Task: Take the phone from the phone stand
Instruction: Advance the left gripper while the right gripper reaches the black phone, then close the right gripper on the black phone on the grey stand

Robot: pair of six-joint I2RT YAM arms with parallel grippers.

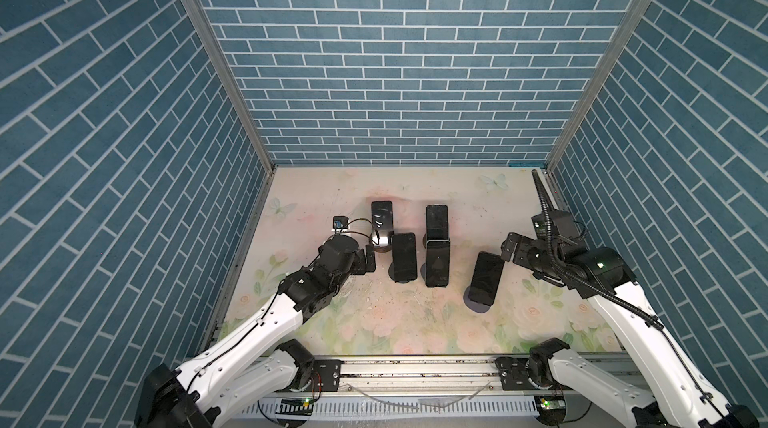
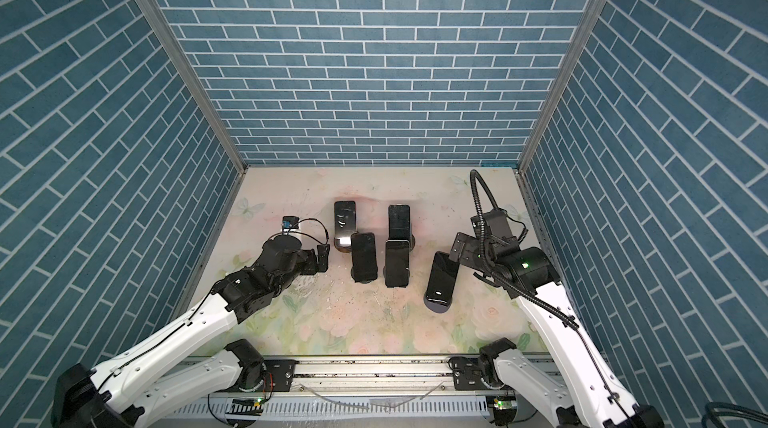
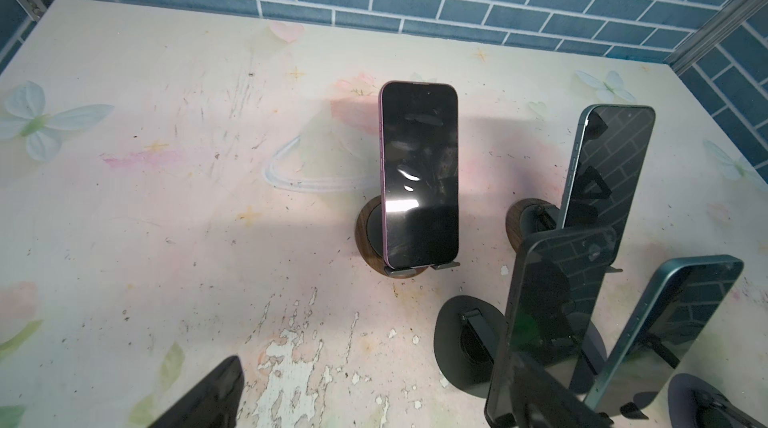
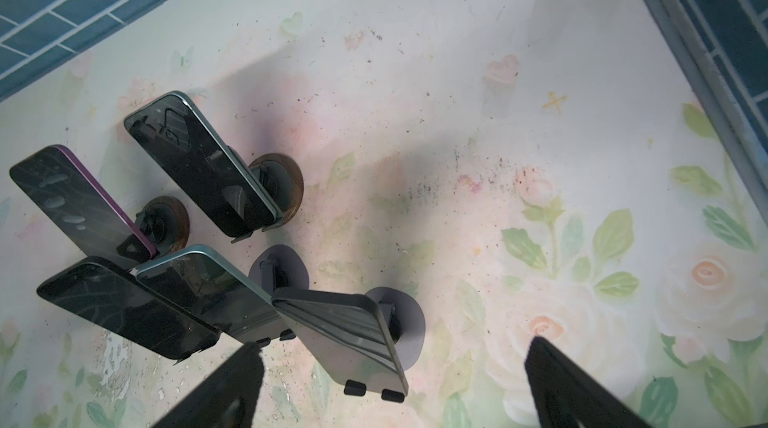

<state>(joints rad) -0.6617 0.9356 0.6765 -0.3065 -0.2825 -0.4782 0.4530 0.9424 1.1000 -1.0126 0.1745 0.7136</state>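
In both top views our left gripper (image 1: 369,258) hangs wide open and empty at centre left, just beside the phones (image 1: 404,257). All five lean on stands (image 1: 478,304) mid-frame on the table (image 1: 415,334), two behind, three in front. Right of centre our right gripper (image 1: 510,248) gapes wide too, holding nothing, near the rightmost phone (image 1: 486,282).
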